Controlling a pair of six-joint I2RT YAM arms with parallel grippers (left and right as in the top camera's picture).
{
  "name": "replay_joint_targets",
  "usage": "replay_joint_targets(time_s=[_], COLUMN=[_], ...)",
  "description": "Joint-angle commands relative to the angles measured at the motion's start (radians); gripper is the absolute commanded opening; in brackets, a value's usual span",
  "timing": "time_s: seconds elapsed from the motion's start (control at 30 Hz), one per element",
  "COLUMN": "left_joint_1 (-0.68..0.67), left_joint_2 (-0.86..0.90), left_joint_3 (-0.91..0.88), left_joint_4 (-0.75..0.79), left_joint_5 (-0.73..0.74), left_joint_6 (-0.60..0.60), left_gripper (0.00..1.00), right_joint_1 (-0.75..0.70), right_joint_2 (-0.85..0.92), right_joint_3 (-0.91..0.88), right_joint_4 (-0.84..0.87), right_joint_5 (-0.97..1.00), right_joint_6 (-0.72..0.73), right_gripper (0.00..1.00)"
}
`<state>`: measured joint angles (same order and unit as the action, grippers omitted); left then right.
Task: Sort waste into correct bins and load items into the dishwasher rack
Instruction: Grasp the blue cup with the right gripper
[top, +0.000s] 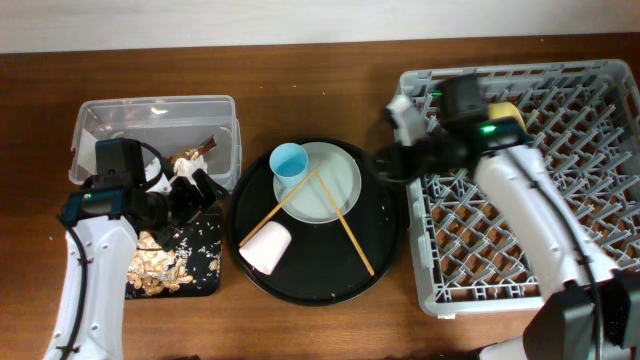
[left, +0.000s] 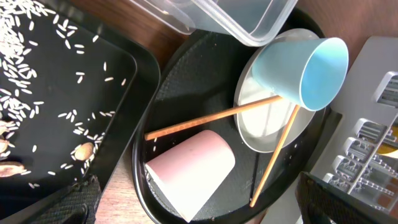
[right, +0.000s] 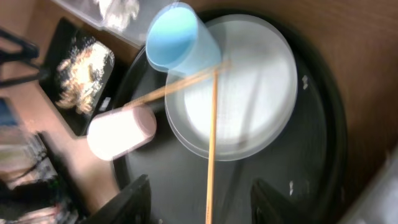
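A light blue cup (top: 290, 160) lies on a pale plate (top: 338, 190) inside a round black tray (top: 320, 285). Two wooden chopsticks (top: 350, 235) cross the plate, and a pink cup (top: 267, 247) lies on its side at the tray's front left. My right gripper (top: 385, 160) hovers open over the tray's right edge; in its wrist view one chopstick (right: 211, 137) runs below its spread fingers (right: 134, 199), untouched. My left gripper (top: 195, 192) is open and empty between the clear tub (top: 150, 112) and the small black tray (top: 205, 262). A yellow bowl (top: 507, 110) sits in the grey rack (top: 570, 210).
The clear tub holds a brown wrapper (top: 197, 152) and white tissue (top: 160, 172). Food scraps and rice (top: 155, 265) lie in the small black tray. My right arm crosses the rack's left part. The left wrist view shows the pink cup (left: 189, 168) just ahead.
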<state>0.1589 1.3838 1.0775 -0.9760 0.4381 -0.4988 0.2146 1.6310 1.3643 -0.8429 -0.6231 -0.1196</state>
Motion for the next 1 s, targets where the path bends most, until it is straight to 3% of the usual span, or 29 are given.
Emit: replay_joint_targets(time_s=[0.0,0.17,0.33,0.5,0.97], left_joint_1=[0.005,0.005,0.005,0.005,0.005], left_joint_2=[-0.021,-0.021,-0.021,-0.021,-0.021], left_joint_3=[0.016,0.016,0.016,0.016,0.016], left_joint_4=[0.002,0.002,0.002,0.002,0.002], left_joint_5=[0.011,0.011,0.011,0.011,0.011], left_joint_6=[-0.009,-0.009,-0.009,-0.009,-0.009], left_gripper=[0.99,0.99,1.0,0.99,0.99], right_joint_1=[0.174,0.374,0.423,0.448,0.499], right_joint_2=[-0.023,0.048,0.19,0.291,0.356], right_joint_3=[0.021,0.021,0.021,0.021,0.021], right_joint_4=[0.132,0.306,0.448,0.608,0.625], right_joint_5=[0.244,0.518,0.529,0.476,0.478], right_joint_6=[0.085,0.084,0.083,0.045,0.023], right_gripper=[0.53,0.59,0.59,0.5,0.49])
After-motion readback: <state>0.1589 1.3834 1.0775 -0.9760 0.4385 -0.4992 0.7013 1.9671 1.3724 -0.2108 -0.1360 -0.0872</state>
